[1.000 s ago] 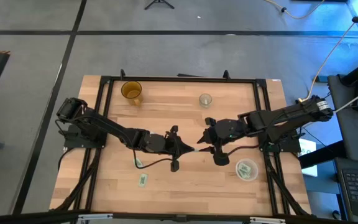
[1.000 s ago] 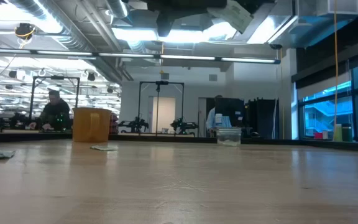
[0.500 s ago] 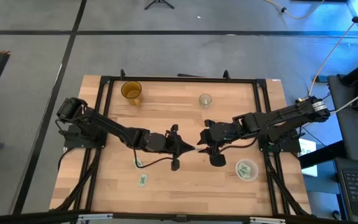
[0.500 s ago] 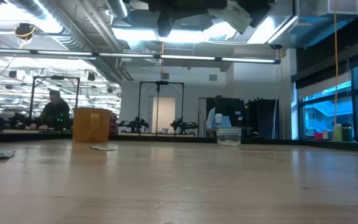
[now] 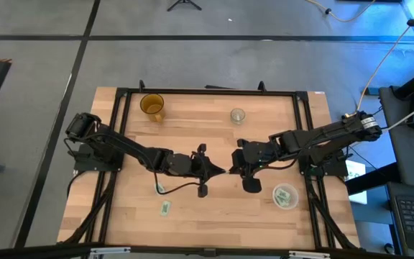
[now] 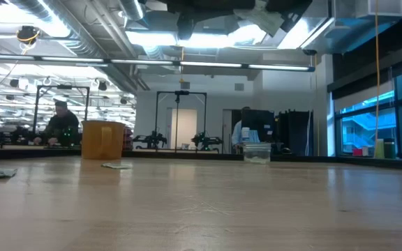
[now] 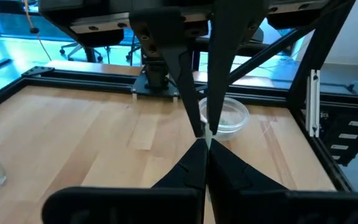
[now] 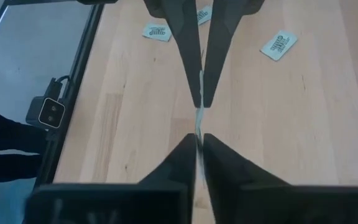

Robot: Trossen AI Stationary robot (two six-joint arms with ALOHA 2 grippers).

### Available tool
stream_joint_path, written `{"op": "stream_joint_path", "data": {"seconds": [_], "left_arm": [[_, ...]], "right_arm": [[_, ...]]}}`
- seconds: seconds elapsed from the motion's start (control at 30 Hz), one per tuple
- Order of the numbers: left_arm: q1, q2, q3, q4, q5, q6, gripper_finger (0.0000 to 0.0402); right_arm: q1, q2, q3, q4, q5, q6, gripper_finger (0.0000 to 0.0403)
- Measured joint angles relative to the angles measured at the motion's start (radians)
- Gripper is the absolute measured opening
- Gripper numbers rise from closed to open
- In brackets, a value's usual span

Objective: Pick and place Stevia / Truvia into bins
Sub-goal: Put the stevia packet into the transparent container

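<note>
A white Stevia sachet (image 8: 198, 117) hangs edge-on in mid-air over the table's middle, between my two grippers. My left gripper (image 5: 220, 173) and my right gripper (image 5: 233, 171) meet tip to tip there, each shut on the sachet. Other sachets lie flat on the table at the near left (image 5: 165, 208) (image 5: 160, 188) and also show in the right wrist view (image 8: 278, 45) (image 8: 157, 31). The clear round bin (image 5: 285, 196) stands at the near right with sachets in it; it also shows in the left wrist view (image 7: 227, 116). My left gripper pinches one end of the sachet (image 8: 199, 107) between its two fingertips, coming level from the table's left. The sachet is clear of the table. My right gripper pinches the sachet's other end (image 8: 197, 140) between its two fingers, coming slanted down from the table's right. The sachet stands on edge between them.
An amber cup (image 5: 152, 106) stands at the far left and a small clear jar (image 5: 237, 115) at the far middle. A black frame (image 5: 207, 92) runs round the table. People sit in the room behind (image 6: 61, 125).
My right gripper has moved a little down, closing its fingers on the sachet at my left gripper's fingertips.
</note>
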Motion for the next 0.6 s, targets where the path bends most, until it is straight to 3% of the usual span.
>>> {"op": "stream_joint_path", "data": {"seconds": [0.13,0.4,0.6], "left_arm": [[0.0,0.0,0.0,0.003,0.0,0.017,0.0003],[0.0,0.0,0.0,0.003,-0.014,0.056,0.0006],[-0.001,0.0,0.0,0.003,0.017,0.105,0.0055]], "right_arm": [[0.0,0.0,0.0,0.0,-0.002,0.0,0.0005],[0.0,-0.001,0.0,0.0,-0.001,0.006,0.0003],[0.0,-0.001,0.0,-0.015,-0.002,0.016,0.0002]]}}
